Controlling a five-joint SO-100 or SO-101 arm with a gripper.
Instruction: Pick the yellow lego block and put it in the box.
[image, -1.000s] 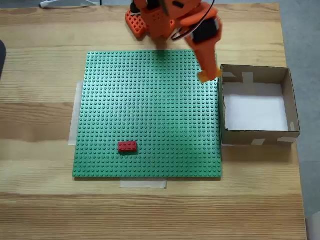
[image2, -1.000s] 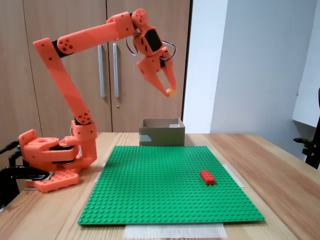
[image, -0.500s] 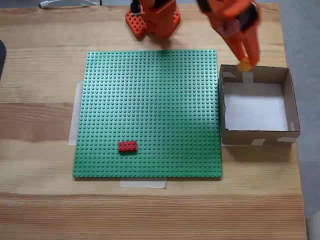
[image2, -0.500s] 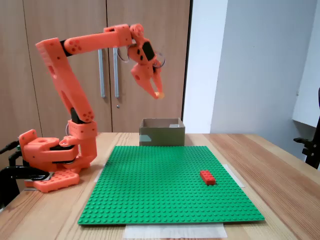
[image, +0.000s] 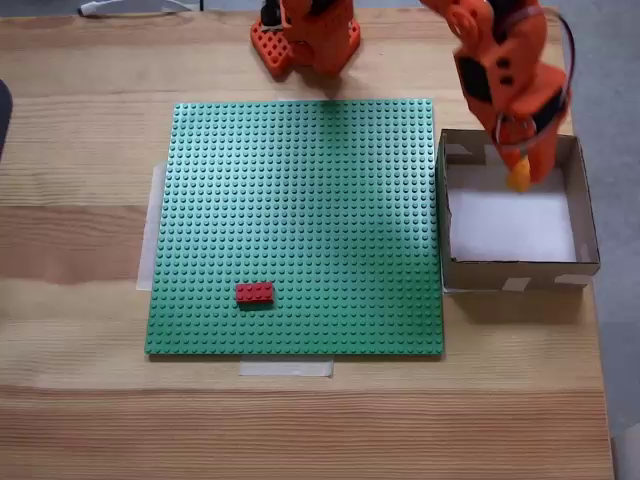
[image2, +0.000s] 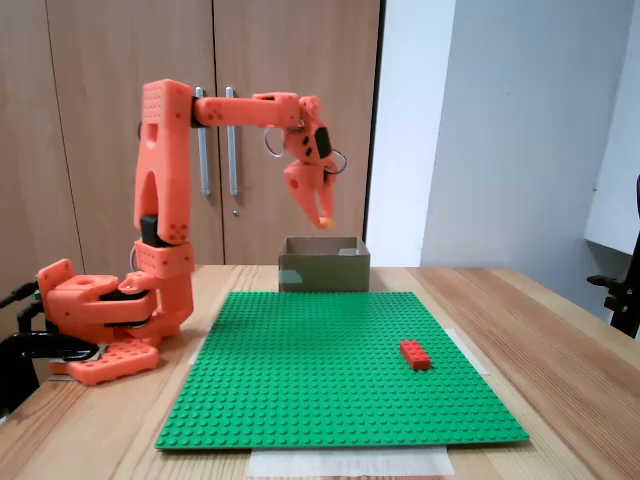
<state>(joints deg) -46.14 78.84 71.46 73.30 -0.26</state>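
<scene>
Pincer (image: 519, 176), orange, pointing down with its fingers clamped on the yellow lego block (image: 518, 180), held in the air above the box (image: 510, 272) near that box's far wall; in the side-on fixed view the pincer (image2: 325, 220) hangs clear above the box (image2: 322, 272). Box: brown cardboard, white floor, standing on the desk (image: 80, 140) just beside the green baseplate (image: 300, 220), toward the desk's right edge in the top-down fixed view. Red brick (image: 255, 293): lying on the baseplate near its near-left corner, well apart from the box.
</scene>
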